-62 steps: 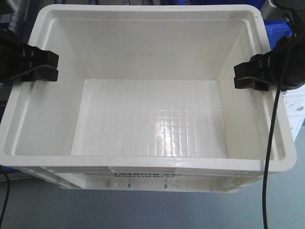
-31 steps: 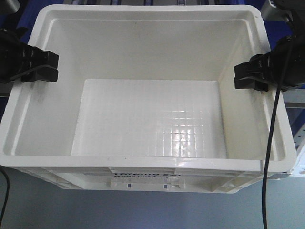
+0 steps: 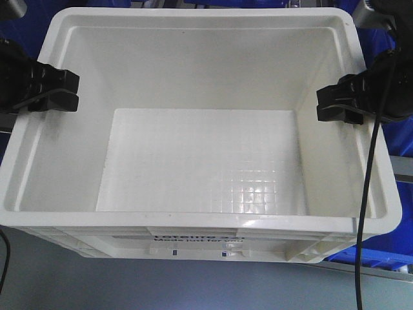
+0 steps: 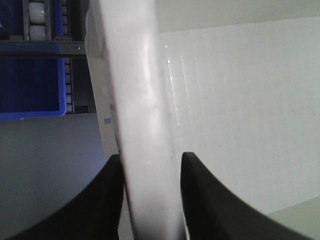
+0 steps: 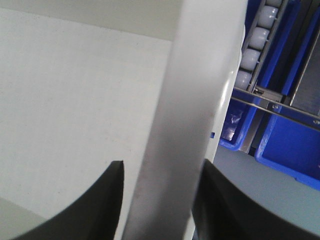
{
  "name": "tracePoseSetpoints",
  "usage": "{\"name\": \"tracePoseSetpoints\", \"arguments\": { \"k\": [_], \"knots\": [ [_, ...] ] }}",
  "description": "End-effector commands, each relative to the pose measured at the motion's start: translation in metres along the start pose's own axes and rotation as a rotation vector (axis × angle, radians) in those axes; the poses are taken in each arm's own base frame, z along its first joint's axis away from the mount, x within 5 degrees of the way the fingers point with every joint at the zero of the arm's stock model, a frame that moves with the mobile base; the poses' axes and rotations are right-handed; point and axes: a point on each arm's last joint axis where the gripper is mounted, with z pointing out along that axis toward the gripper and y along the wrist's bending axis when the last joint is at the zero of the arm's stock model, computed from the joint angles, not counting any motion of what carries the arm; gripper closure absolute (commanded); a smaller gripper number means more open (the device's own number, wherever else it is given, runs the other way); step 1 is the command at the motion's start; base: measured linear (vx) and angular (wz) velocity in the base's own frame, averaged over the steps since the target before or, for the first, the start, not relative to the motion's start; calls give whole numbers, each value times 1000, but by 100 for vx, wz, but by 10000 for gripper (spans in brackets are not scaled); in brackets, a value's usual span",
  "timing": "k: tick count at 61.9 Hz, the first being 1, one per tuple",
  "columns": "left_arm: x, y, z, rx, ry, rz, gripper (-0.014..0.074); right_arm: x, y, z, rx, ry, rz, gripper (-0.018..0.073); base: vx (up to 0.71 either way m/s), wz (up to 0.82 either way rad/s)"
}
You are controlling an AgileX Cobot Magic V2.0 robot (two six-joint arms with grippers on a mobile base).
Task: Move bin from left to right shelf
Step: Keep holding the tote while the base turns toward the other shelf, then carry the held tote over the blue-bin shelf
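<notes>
Shows the bin (image 3: 193,58) filling the front view, open top upward, glare on its gridded floor. Carries black print (image 3: 193,237) on the near outer wall, too blurred to read. Grips the left rim with the left gripper (image 3: 61,90): in the left wrist view (image 4: 150,200), one black finger (image 4: 102,205) outside the wall and one inside, jaws pinching the rim between them. Does the same on the opposite rim with the right gripper (image 3: 335,103), seen in the right wrist view (image 5: 162,205) with its jaws closed on the rim. Seems to hold the bin clear of the grey floor, though the underside stays hidden. Trails a black cable (image 3: 364,194) down over the right rim. Leaves blue bins (image 5: 290,135) and a roller rail (image 5: 255,37) just beyond the right wall, and another blue bin (image 4: 30,85) past the left.
</notes>
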Motion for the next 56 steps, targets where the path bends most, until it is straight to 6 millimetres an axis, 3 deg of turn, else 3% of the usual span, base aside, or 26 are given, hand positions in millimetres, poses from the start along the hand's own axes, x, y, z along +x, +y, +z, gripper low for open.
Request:
{"name": "tracePoseSetpoints", "arguments": {
  "k": [1, 56],
  "knots": [
    [-9, -13, -28, 52, -160, 48, 601, -13, 1, -19, 26, -147, -33, 564, 19, 10],
    [-9, -13, -28, 52, -160, 48, 601, -14, 0, -19, 27, -155, -33, 564, 24, -12]
  ]
}}
